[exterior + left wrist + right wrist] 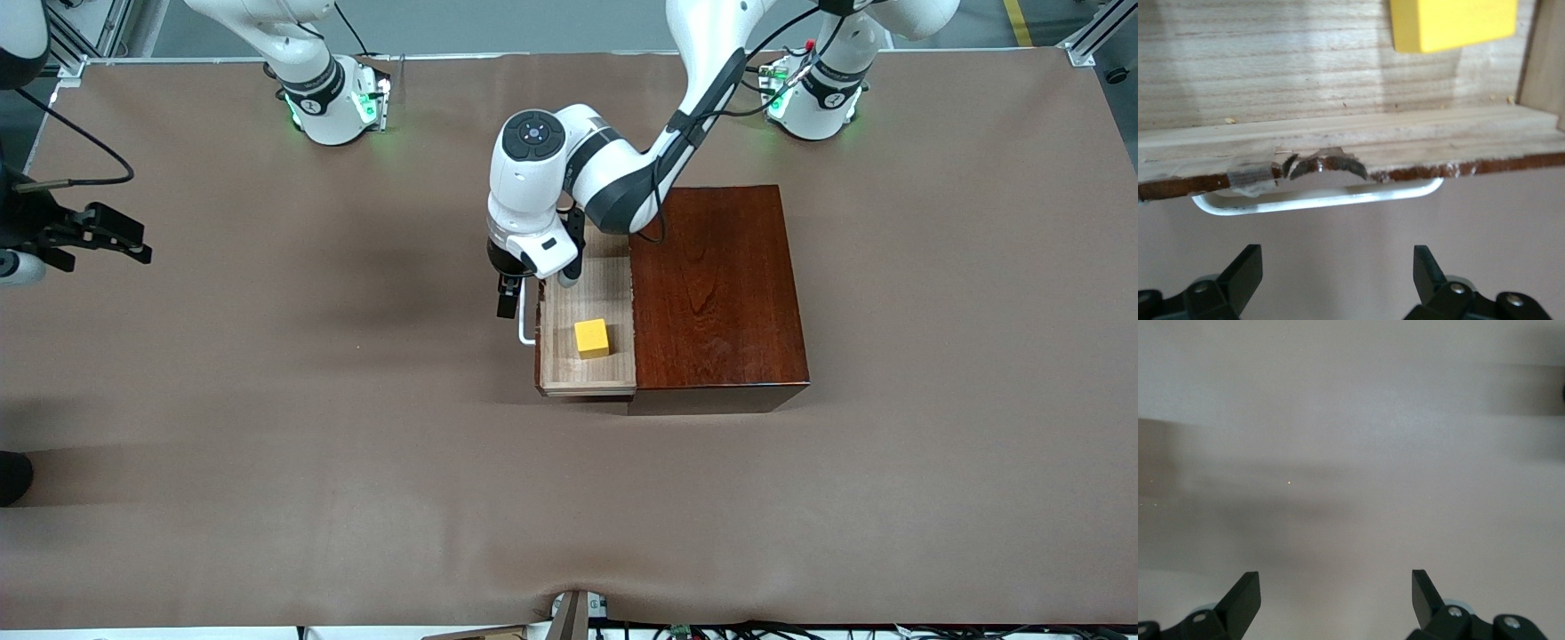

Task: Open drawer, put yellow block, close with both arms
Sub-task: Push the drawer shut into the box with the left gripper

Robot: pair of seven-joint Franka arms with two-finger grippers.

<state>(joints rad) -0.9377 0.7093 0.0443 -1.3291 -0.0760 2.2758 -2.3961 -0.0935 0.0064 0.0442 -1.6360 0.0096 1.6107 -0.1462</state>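
Observation:
The drawer point(587, 384) stands pulled out of the dark reddish-brown box point(716, 284) toward the right arm's end of the table. The yellow block point(591, 338) lies in the drawer, in its half nearer the front camera. My left gripper point(508, 300) is open and empty, just outside the white handle point(524, 327), with nothing between its fingers. The left wrist view shows the handle point(1318, 198), the drawer floor point(1271, 67), the block point(1451, 23) and my left gripper point(1338, 273). My right gripper point(133, 242) waits open over bare table at the right arm's end, also seen in its wrist view point(1336, 597).
A brown cloth point(356, 462) covers the table. A dark rounded object point(13, 476) shows at the table's edge at the right arm's end. Small fittings point(573, 613) stick up at the edge nearest the front camera.

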